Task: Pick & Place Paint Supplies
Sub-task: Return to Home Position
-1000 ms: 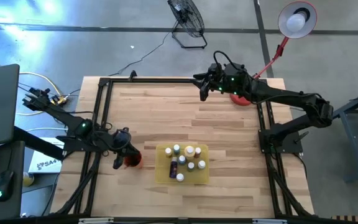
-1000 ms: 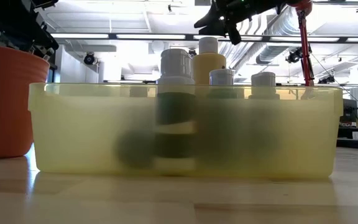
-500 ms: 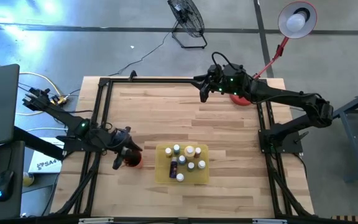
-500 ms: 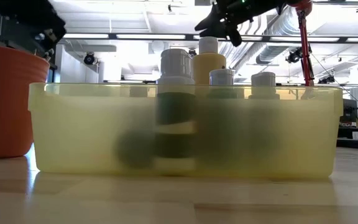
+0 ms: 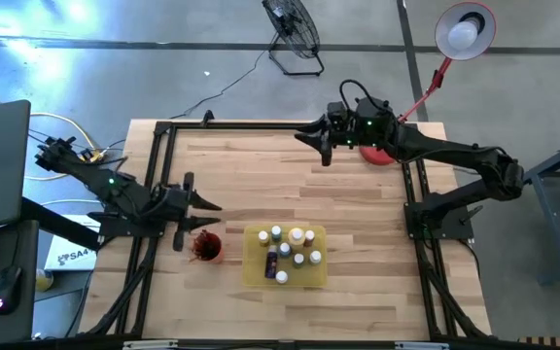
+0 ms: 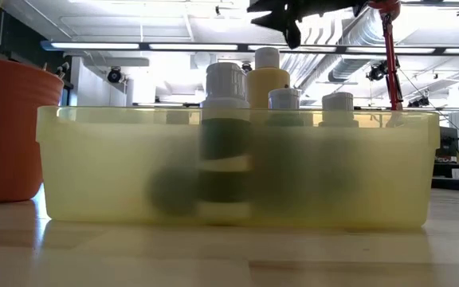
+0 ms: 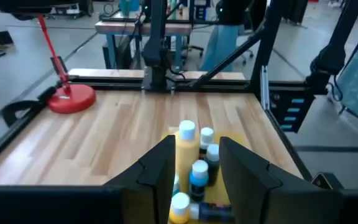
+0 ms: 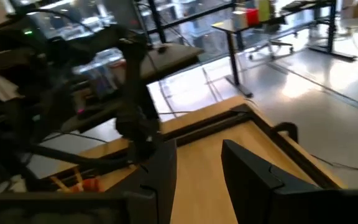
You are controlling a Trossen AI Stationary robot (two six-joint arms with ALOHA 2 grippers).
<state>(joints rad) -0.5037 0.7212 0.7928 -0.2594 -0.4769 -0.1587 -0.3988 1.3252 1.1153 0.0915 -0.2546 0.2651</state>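
- The paint bottles (image 5: 288, 251) stand grouped inside the yellow tray (image 5: 253, 275) on the counter (image 5: 358, 214). Thin tan brushes (image 5: 203, 242) seem to stand in the red cup (image 6: 6, 127) just beside the tray.
- The left arm (image 5: 115, 190) hangs near the cup with its jaws apart and empty. The right arm (image 5: 436, 151) hovers over the far side, its jaws also apart and holding nothing.
- Placing looks finished, so the step in hand is probably parking both arms. The next move calls for folding each arm away clear of the cup and tray.

Left gripper (image 5: 206, 215), right gripper (image 5: 312, 146): both seemingly spread.
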